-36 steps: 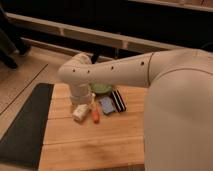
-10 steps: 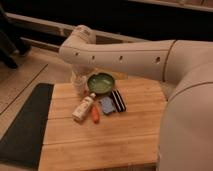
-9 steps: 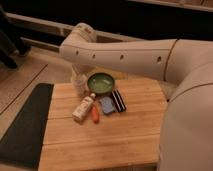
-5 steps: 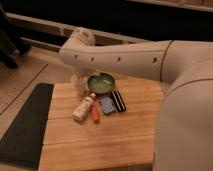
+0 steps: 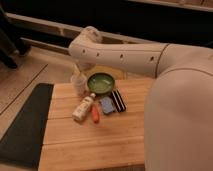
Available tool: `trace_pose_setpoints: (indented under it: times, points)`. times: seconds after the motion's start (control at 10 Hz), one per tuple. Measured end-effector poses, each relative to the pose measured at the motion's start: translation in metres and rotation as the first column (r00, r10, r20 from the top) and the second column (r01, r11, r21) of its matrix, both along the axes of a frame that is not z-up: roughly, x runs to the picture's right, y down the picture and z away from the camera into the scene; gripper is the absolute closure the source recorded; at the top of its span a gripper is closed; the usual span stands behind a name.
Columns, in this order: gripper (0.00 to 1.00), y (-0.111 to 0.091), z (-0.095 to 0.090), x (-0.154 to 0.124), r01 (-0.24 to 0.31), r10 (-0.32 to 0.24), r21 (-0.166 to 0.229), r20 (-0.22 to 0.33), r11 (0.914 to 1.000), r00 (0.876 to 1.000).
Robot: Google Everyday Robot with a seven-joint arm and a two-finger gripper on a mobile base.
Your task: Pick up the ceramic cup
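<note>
The gripper [image 5: 78,71] is seen at the far left corner of the wooden tabletop [image 5: 95,142], hung downward from the wrist of the white arm [image 5: 125,52], which is stretched across the far edge from the right side. Whether the gripper is apart, together or clamped on anything cannot be told, since its lower end is merged with the pale shape beneath it. The ceramic cup [image 5: 79,86] is stood upright directly under the gripper, close to the far edge and near the left edge of the tabletop; contact between the two cannot be confirmed. Just to the right of the cup, a wide green bowl [image 5: 101,83] is placed near the far edge. Nearer the middle of the tabletop, a white bottle [image 5: 82,108] is laid on its side, its cap pointed toward the bowl. An orange object [image 5: 95,114] is laid just beside the bottle on its right, followed by a blue object [image 5: 107,105] and a black striped object [image 5: 119,100] further right. A dark mat [image 5: 25,125] is spread alongside the left edge of the tabletop.
</note>
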State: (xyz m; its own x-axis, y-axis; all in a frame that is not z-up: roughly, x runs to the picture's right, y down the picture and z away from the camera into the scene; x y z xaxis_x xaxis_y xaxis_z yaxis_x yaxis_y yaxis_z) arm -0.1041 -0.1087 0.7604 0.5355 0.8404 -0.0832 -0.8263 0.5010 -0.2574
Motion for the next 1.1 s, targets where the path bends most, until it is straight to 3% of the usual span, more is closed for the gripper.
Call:
trace_pose_setpoints:
  times: [0.2,0.4,0.6,1.1]
  points:
    - [0.35,-0.014,0.03,-0.022,0.044,-0.045,0.017,0.091,0.9989,0.995]
    - [0.35,-0.008,0.06,-0.028,0.052,-0.049,-0.02,0.148,0.9984,0.988]
    - [0.35,0.002,0.075,-0.021,0.045,-0.034,-0.065,0.157,0.9969,0.987]
    - [0.35,0.005,0.078,-0.018,0.044,-0.031,-0.078,0.154,0.996,0.988]
